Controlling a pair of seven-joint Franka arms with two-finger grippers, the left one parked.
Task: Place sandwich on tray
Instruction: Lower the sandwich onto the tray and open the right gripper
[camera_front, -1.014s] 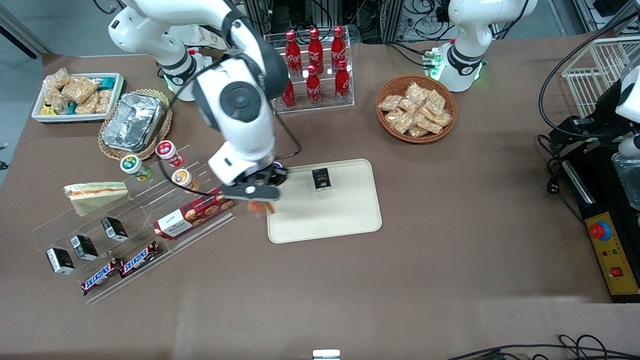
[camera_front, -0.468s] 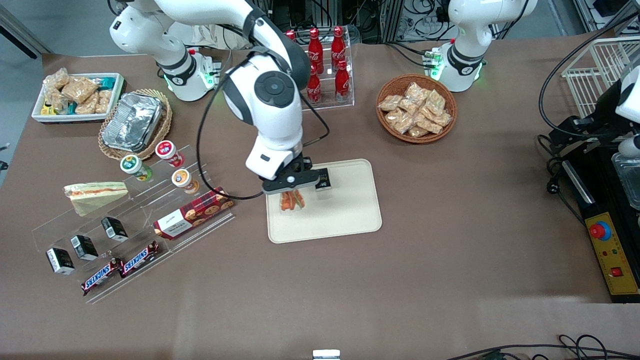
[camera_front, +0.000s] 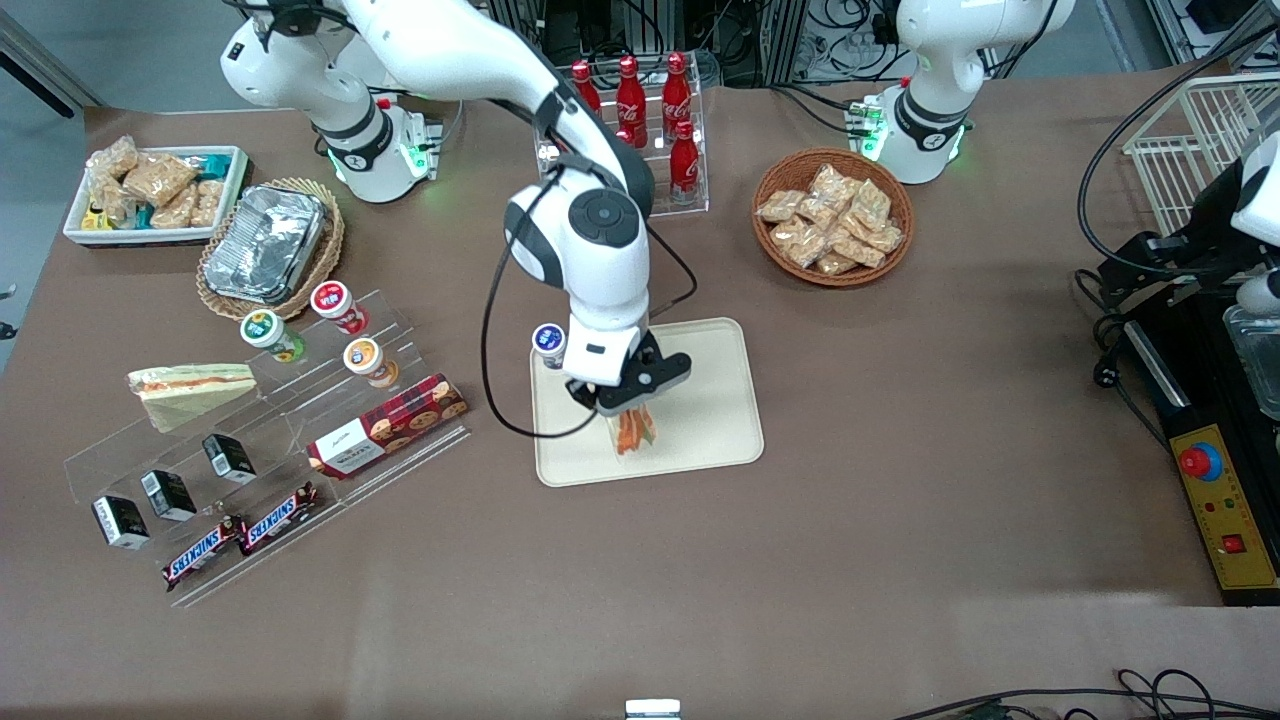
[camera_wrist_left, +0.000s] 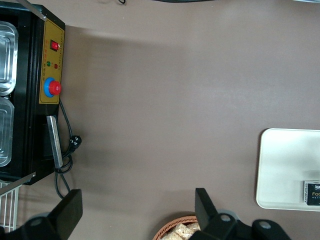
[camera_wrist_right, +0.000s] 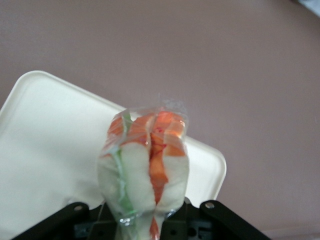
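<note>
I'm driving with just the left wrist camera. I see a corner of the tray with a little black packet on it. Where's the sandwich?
Observer: The gripper is shut on the sandwich, right over the tray.
Operator: Is it lying flat on the tray now?
Observer: No. The gripper holds it on edge, with its orange and green filling showing. It does not touch the tray.
Operator: Is that the only sandwich?
Observer: No. A second wrapped sandwich sits by the clear acrylic stand, toward the working arm's end of the table.
</note>
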